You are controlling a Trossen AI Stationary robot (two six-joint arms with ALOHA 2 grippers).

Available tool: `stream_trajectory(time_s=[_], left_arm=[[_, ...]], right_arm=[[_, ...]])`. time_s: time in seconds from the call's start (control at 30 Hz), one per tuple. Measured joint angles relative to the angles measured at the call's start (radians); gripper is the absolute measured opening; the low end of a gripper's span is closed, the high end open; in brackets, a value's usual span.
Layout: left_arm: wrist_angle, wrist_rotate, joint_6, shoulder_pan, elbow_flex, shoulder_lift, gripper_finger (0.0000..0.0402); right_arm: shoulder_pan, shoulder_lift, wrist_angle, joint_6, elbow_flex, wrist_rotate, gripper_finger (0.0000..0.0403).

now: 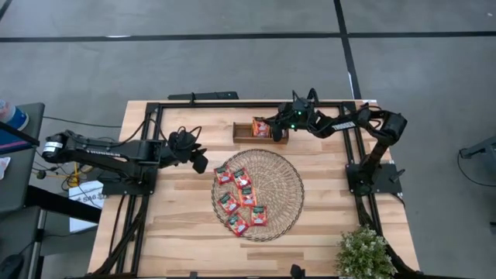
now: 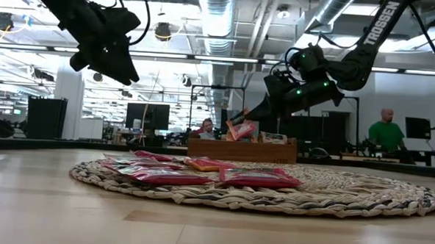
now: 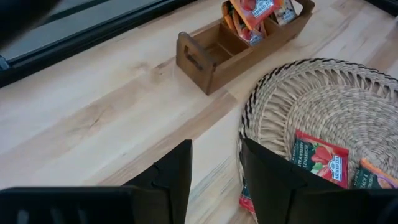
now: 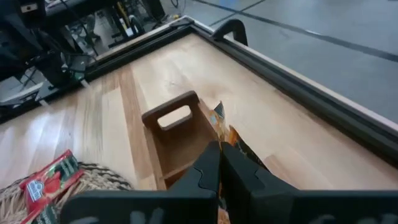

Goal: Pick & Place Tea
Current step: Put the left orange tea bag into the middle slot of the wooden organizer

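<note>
Hanging over the wooden tray [image 1: 242,133] at the back of the table [image 1: 178,232], the right gripper [image 4: 219,163] has its fingers pressed fully together on the edge of a red-orange tea sachet [image 2: 241,130], pinching it by one thin side so that the flat packet dangles tilted over a compartment — a hold that looks suited to slipping it in on edge beside the sachets already standing there [image 3: 252,18]. The tray's end compartment nearest the handle cut-out shows bare wood in the left wrist view, so there seems to be room to fill. The rest of the tea [image 1: 240,198] lies flat on the round woven mat [image 1: 283,186] in the middle of the table, spread toward its left half, within reach of either arm. The left gripper [image 3: 216,168] hovers above the bare boards just beside the mat's left rim, fingers partly apart and holding nothing — apparently waiting its turn clear of the tray, so the two arms do not crowd each other. A small potted plant [image 1: 363,252] sits at the front right corner, well away from the work.
</note>
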Motion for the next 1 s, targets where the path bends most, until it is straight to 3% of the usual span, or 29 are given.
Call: stream_trajectory(time_s=[0.53, 1.0], left_arm=[[0.000, 0.020, -0.018, 0.000, 0.000, 0.000, 0.0131], [0.000, 0.023, -0.009, 0.000, 0.000, 0.000, 0.0131]], right_arm=[[0.100, 0.000, 0.020, -0.108, 0.000, 0.255, 0.0000], [0.105, 0.000, 0.003, -0.110, 0.000, 0.258, 0.0011]])
